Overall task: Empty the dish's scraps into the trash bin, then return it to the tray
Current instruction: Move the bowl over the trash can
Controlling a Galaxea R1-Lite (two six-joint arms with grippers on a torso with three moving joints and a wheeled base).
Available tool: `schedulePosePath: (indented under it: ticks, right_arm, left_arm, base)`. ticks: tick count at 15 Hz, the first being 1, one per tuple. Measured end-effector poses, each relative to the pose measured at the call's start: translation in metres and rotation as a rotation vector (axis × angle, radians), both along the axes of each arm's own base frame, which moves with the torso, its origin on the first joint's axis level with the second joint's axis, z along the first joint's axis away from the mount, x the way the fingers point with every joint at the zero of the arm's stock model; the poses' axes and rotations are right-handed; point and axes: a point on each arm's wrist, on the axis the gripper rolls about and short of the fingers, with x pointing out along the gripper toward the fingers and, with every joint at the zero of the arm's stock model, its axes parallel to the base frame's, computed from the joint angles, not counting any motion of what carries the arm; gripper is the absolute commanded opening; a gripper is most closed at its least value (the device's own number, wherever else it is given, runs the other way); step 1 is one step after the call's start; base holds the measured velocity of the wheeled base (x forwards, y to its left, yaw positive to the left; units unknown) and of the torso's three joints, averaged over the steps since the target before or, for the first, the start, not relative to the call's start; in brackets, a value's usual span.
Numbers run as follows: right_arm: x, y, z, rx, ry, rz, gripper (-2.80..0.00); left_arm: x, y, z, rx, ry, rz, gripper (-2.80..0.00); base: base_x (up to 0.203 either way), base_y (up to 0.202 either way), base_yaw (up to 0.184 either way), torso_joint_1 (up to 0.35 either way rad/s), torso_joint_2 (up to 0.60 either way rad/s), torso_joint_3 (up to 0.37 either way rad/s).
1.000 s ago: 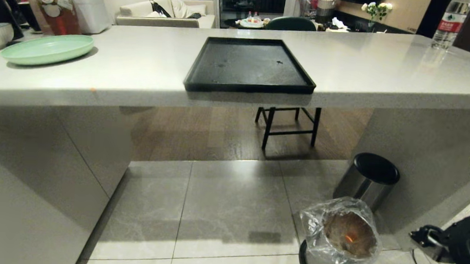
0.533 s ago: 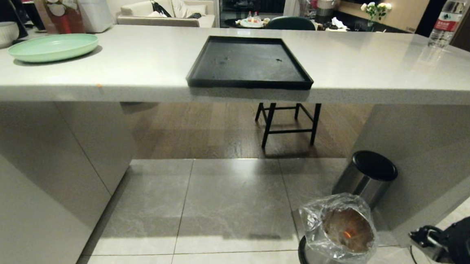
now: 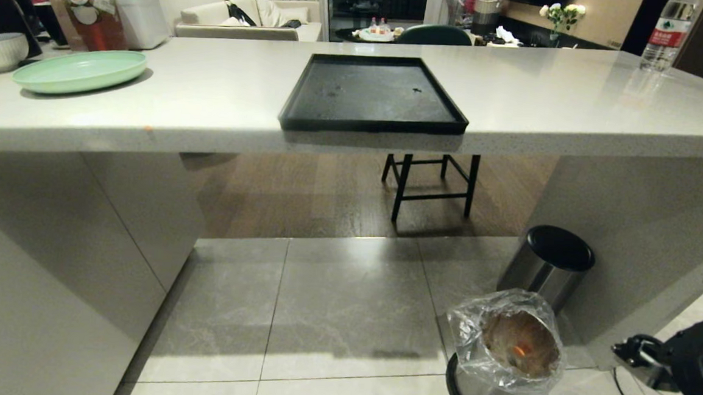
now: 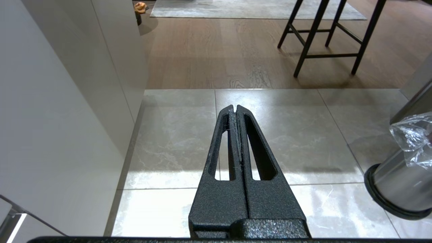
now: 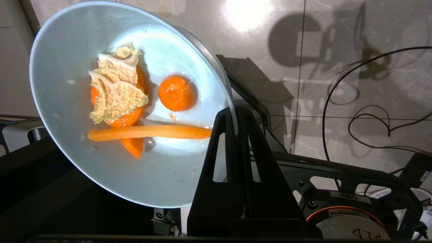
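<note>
Grey floor tiles [image 3: 351,307] spread beneath a long pale tabletop [image 3: 223,98]; on it, at centre, lies the tray [image 3: 373,95], flat, black and low-rimmed, with a mint-green plate [image 3: 78,71] far to its left; on the floor at near right stands the trash bin [image 3: 503,353], a shiny steel cylinder with a crinkled clear liner, a black-lidded bin [image 3: 549,264] just behind it; the dish [image 5: 111,101], a plain pale-blue bowl, hangs tilted just near of the trash bin, its rim pinched by the closed right gripper [image 5: 234,113]; the scraps [image 5: 135,104], orange pieces and a crinkled yellowish leaf, cling inside; the left gripper [image 4: 235,108] is closed, empty, above the tiles; since half a second ago nothing has shifted.
</note>
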Motion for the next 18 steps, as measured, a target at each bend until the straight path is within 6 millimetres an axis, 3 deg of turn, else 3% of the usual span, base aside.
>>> schedulePosePath:
  ticks: [15, 18]
  right_arm:
    - [-0.0008, -0.0009, -0.0017, -0.005, 0.007, -0.004, -2.80]
    - [-0.0008, -0.0009, -0.0016, -0.006, 0.007, -0.002, -2.80]
  left_arm:
    - [0.0000, 0.0000, 0.0001, 0.000, -0.001, 0.000, -2.80]
    - [0.0000, 0.0000, 0.0000, 0.000, 0.000, 0.001, -2.80]
  base:
    - [0.000, 0.000, 0.000, 0.000, 0.00, 0.000]
    - [-0.004, 0.008, -0.135, 0.002, 0.00, 0.002]
